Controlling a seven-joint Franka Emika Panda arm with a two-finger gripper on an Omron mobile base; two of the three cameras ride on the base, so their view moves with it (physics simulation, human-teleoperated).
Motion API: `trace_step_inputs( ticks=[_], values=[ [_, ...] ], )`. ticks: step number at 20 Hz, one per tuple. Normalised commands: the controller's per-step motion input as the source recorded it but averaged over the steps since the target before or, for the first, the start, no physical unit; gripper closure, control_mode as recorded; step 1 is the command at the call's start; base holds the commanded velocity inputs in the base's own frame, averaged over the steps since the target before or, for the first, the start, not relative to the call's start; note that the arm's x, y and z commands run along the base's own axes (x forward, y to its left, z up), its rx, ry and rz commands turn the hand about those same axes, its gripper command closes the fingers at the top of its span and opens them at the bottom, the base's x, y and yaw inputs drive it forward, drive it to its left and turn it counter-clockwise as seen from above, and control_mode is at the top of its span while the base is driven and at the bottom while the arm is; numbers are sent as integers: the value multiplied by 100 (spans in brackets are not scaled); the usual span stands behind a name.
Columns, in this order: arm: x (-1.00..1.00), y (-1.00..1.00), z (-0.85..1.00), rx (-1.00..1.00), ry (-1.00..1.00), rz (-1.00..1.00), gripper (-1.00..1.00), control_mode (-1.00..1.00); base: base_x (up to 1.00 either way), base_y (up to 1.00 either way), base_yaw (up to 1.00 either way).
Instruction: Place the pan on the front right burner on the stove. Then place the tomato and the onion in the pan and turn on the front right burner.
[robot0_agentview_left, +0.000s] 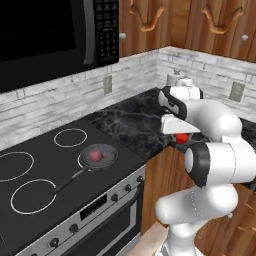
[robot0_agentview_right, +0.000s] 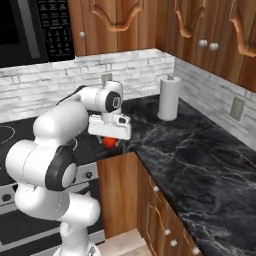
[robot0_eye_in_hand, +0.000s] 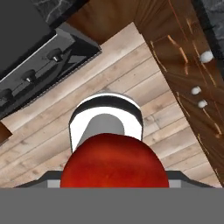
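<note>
The pan (robot0_agentview_left: 106, 161) sits on the front right burner of the stove (robot0_agentview_left: 50, 165), its thin handle pointing toward the front left. The onion (robot0_agentview_left: 95, 156) lies inside it. My gripper (robot0_agentview_left: 181, 139) hangs in the air to the right of the stove, just past the counter's front edge, shut on the tomato (robot0_agentview_left: 182, 137). From the other side, the tomato (robot0_agentview_right: 109, 142) shows red under the hand. In the hand view the tomato (robot0_eye_in_hand: 114, 162) sits between the fingertips, with the floor far below.
The stove's knobs (robot0_agentview_left: 127, 188) line its steel front. A microwave (robot0_agentview_left: 45, 35) hangs above the cooktop. The black marble counter (robot0_agentview_right: 200, 150) runs right into a corner and carries a paper towel roll (robot0_agentview_right: 168, 98). Wooden cabinets (robot0_agentview_right: 120, 200) stand below it.
</note>
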Motion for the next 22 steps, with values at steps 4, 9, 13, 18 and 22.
trace_step_inputs(
  ticks=[4, 9, 13, 18, 22],
  values=[
    [0, 0, 0, 0, 0, 0, 100, 100, -30, 12, 43],
    [0, 0, 0, 0, 0, 0, 100, 100, -25, 24, 35],
    [0, 0, 0, 0, 0, 0, 100, 100, -12, 34, 33],
    [0, 0, 0, 0, 0, 0, 100, 100, -6, 35, 32],
    [0, 0, 0, 0, 0, 0, 100, 100, 0, 48, 20]
  ],
)
